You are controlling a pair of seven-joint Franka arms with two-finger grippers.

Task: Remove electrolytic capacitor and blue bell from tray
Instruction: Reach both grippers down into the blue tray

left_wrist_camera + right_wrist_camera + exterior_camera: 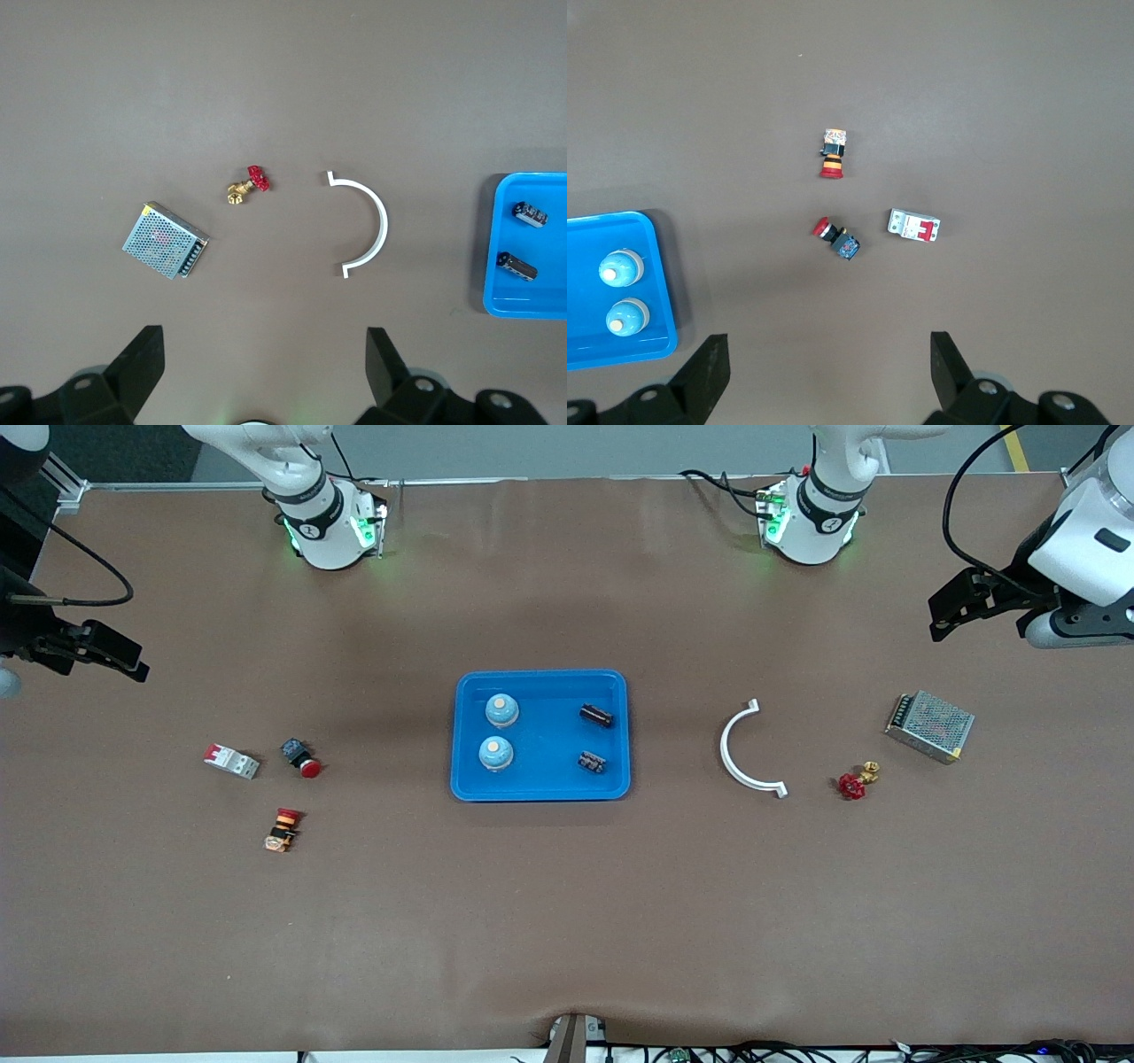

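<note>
Even, soft overhead light covers the brown table, shadows faint, focus sharp, no glare anywhere.

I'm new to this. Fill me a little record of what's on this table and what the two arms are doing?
Tray: blue tray, mid-table
In tray: two bells, two capacitors
Left gripper: open, empty, over bare table at its end
Right gripper: open, empty, over bare table at its end
Task state: parts already in tray

A robotics lab bench: a brown-covered table with two white robot arm bases bolted at twelve o'clock, loose cables along the six o'clock edge, electrical parts scattered about.
</note>
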